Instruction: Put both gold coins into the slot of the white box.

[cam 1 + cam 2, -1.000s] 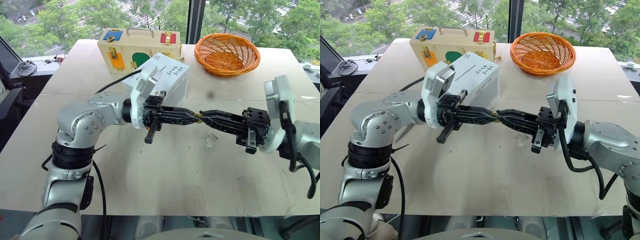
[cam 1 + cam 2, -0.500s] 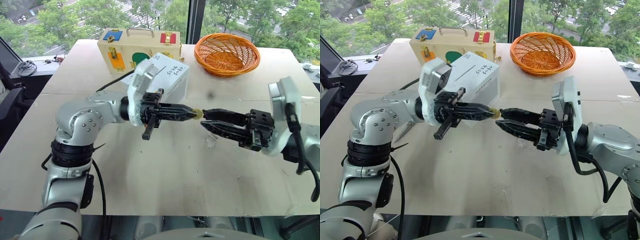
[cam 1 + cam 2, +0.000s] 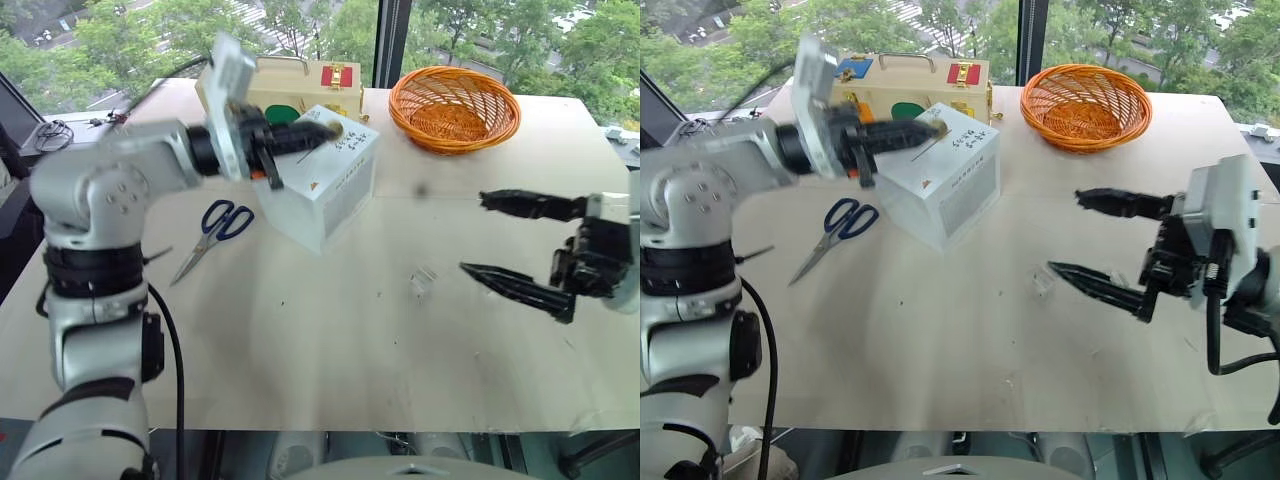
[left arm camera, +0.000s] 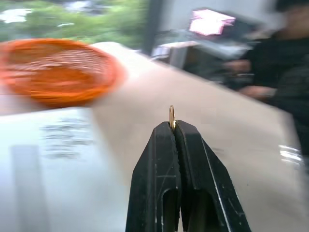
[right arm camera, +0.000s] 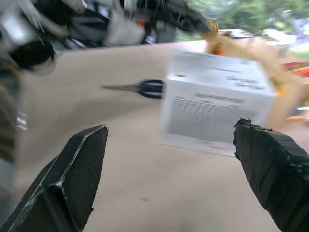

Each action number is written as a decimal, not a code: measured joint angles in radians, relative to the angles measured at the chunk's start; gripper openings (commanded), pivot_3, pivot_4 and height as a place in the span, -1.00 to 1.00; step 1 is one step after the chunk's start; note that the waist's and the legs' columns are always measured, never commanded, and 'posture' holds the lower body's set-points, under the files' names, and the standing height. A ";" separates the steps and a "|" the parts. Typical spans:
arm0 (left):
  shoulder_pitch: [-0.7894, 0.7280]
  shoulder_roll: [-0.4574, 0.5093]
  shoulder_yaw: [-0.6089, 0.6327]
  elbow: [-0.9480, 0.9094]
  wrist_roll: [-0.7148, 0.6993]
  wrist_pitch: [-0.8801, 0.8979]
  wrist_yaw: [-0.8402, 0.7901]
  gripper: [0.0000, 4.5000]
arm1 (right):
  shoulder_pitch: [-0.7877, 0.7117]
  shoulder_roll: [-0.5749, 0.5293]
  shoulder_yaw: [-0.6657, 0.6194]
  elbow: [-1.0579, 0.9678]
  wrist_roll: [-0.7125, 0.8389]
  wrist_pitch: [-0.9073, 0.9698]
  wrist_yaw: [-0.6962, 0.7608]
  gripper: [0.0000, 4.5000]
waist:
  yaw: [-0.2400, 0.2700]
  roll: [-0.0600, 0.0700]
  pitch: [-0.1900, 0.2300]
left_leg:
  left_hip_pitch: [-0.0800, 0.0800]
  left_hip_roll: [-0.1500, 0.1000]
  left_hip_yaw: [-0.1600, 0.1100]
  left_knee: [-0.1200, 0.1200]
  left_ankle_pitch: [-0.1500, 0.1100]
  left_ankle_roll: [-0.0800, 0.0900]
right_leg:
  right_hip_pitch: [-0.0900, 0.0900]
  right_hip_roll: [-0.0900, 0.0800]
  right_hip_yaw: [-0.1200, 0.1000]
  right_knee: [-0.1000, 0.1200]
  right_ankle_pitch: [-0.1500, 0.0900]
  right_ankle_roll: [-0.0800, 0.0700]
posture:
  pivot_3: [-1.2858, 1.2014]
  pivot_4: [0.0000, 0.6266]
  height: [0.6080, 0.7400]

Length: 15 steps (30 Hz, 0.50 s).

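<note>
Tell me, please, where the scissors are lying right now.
The scissors lie on the table's left side, just left of the white box.

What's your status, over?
Left gripper shut on gold coin, above white box. Right gripper open, empty. Nothing blocking the box top.

Coin-pinching left hand (image 3: pixel 322 131) over white box (image 3: pixel 325 180)

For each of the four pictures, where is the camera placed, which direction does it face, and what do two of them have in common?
Left eye and right eye: on the head, facing forward and down at the beige table; both arms show.
Left wrist: along the shut left end effector, pinching a tiny gold coin edge-on.
Right wrist: between the open right end effector's fingers, toward blue-handled scissors.
Shared: the wrist views both show the white cube-like box.
</note>
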 measured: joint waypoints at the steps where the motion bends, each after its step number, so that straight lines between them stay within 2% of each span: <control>1: -0.065 0.013 -0.032 0.051 0.022 0.058 0.014 -1.00 | 0.010 -0.006 -0.018 0.007 -0.023 -0.009 0.019 0.98 | 0.001 0.000 0.000 | 0.000 0.000 -0.001 0.000 0.000 0.000 | 0.000 0.000 -0.001 0.000 0.000 0.001 | 0.03 -0.52 1.00; 3: -0.169 0.029 -0.104 0.150 0.065 0.140 0.013 -1.00 | 0.024 -0.010 -0.040 0.016 -0.052 -0.015 0.037 0.98 | 0.002 0.000 0.000 | 0.000 -0.001 -0.001 0.000 0.000 0.000 | 0.000 0.001 -0.001 0.000 0.000 0.005 | 0.03 -0.52 1.00; 6: -0.241 0.028 -0.189 0.242 0.131 0.159 -0.009 -1.00 | 0.022 -0.010 -0.043 0.029 -0.070 -0.018 0.039 0.98 | 0.001 0.000 0.000 | 0.000 0.000 0.000 -0.001 0.000 0.000 | 0.000 0.000 0.000 0.000 0.000 0.004 | 0.03 -0.52 1.00; 11: -0.279 0.003 -0.287 0.317 0.226 0.172 -0.019 -1.00 | -0.004 0.014 -0.050 0.034 -0.055 -0.032 0.004 0.98 | 0.000 0.000 0.000 | -0.001 0.000 0.000 -0.001 0.000 0.000 | -0.001 0.000 0.000 0.000 0.000 -0.001 | 0.03 -0.52 1.00; 15: -0.285 -0.030 -0.295 0.385 0.287 0.178 0.004 -1.00 | 0.008 0.030 -0.049 0.023 -0.061 -0.034 -0.018 0.98 | 0.001 0.000 0.000 | -0.001 0.000 0.000 -0.001 0.000 0.000 | -0.001 0.000 0.000 0.000 0.000 0.000 | 0.03 -0.52 1.00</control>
